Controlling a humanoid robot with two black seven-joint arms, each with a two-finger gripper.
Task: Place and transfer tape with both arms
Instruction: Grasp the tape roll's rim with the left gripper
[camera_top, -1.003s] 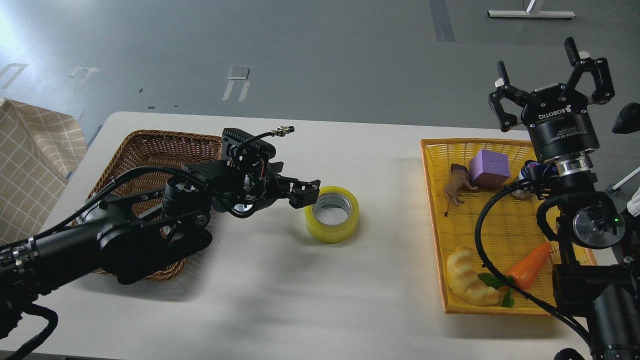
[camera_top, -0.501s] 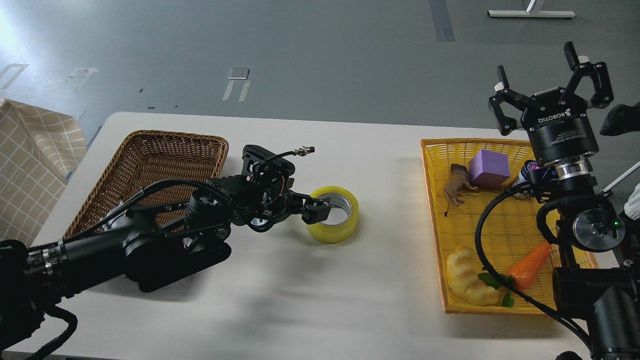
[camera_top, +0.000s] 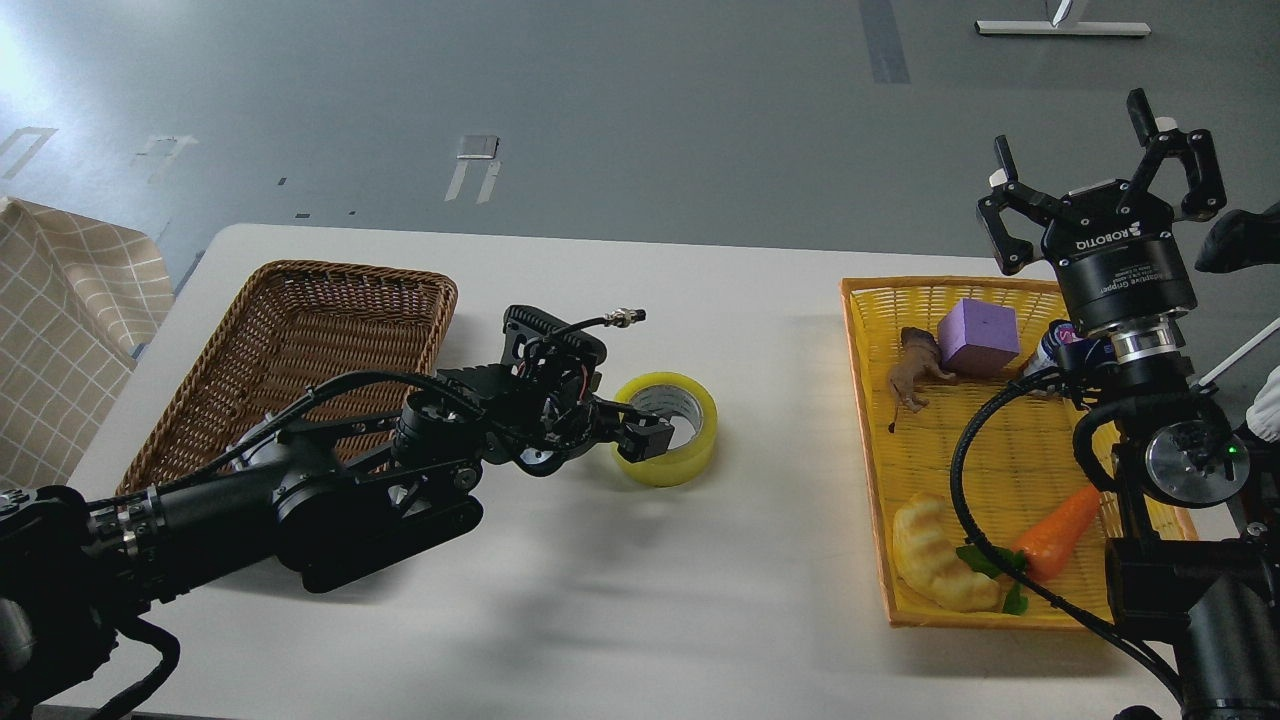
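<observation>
The tape (camera_top: 697, 452), a wide yellowish roll with a grey-white core, lies flat on the white table (camera_top: 620, 600) near its middle. My left gripper (camera_top: 643, 428) reaches in low from the left. Its fingers are open and sit at the roll's left wall, one over the core hole and one outside the rim. My right gripper (camera_top: 1096, 142) is open and empty, pointing up, high above the far right corner of the yellow basket.
An empty brown wicker basket (camera_top: 300, 330) stands at the left, behind my left arm. A yellow basket (camera_top: 868, 420) at the right holds a purple block (camera_top: 978, 338), a toy animal (camera_top: 912, 378), a croissant (camera_top: 935, 555) and a carrot (camera_top: 1062, 520). Checked cloth (camera_top: 60, 330) lies off the table's left.
My left gripper has moved right and down, from just left of the tape to its left wall. The right gripper has barely shifted. The tape has not moved.
</observation>
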